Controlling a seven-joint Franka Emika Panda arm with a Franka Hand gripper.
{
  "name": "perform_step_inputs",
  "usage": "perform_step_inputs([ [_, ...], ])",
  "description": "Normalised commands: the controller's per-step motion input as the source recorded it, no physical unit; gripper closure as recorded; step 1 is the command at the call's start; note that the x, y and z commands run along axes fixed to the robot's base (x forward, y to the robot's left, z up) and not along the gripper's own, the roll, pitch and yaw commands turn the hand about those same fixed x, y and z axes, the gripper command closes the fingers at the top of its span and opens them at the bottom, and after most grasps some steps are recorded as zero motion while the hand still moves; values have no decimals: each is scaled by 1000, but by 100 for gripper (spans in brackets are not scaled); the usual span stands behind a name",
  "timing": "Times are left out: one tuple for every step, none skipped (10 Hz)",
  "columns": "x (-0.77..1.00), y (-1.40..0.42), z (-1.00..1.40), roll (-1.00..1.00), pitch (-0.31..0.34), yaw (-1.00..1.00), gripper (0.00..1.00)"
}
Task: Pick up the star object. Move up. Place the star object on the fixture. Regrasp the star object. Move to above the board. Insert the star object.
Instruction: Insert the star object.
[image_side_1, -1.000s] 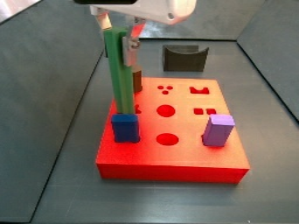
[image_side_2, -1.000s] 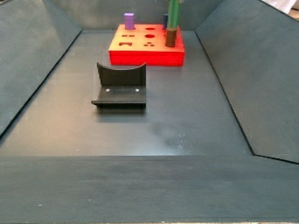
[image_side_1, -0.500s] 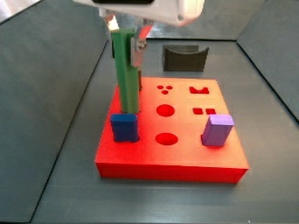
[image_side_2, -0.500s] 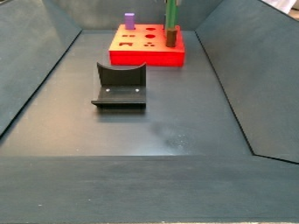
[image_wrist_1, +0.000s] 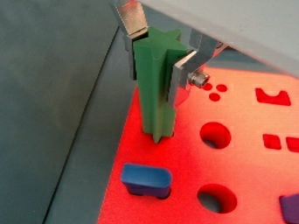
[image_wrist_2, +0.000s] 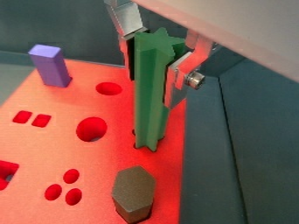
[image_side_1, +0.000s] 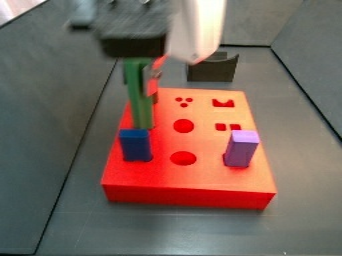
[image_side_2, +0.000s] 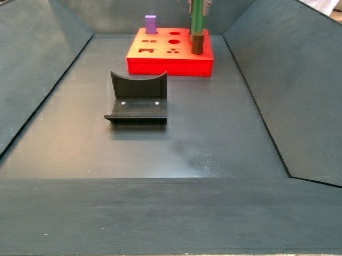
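The long green star-sectioned bar, the star object (image_wrist_1: 153, 86), stands upright with its lower end in the top of the big flat bright red board (image_wrist_1: 239, 162), near one edge of it, as both wrist views show. The robot's two-finger gripper (image_wrist_1: 160, 51) is directly above the board, its flat silver fingers (image_wrist_2: 122, 19) closed against opposite sides of the bar's upper part. In a side view the same green bar (image_side_1: 136, 96) rises from the board (image_side_1: 201, 178) beneath the blurred white gripper housing (image_side_1: 150, 28). A blue square peg (image_wrist_1: 147, 179) sits in the board just beside the bar's foot, a purple square peg (image_side_1: 241, 147) stands at a far corner, and a brown hexagonal peg (image_wrist_2: 132, 192) is near the bar in a wrist view. The dark L-shaped fixture (image_side_2: 138, 98) rests on the grey floor, well apart from the board (image_side_2: 170, 58).
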Motion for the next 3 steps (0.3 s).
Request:
perform_step_inputs([
  [-20, 0, -546, -131, -200, 0, 100],
  [0, 0, -463, -149, -121, 0, 100],
  [0, 0, -106, -34, -54, 0, 100],
])
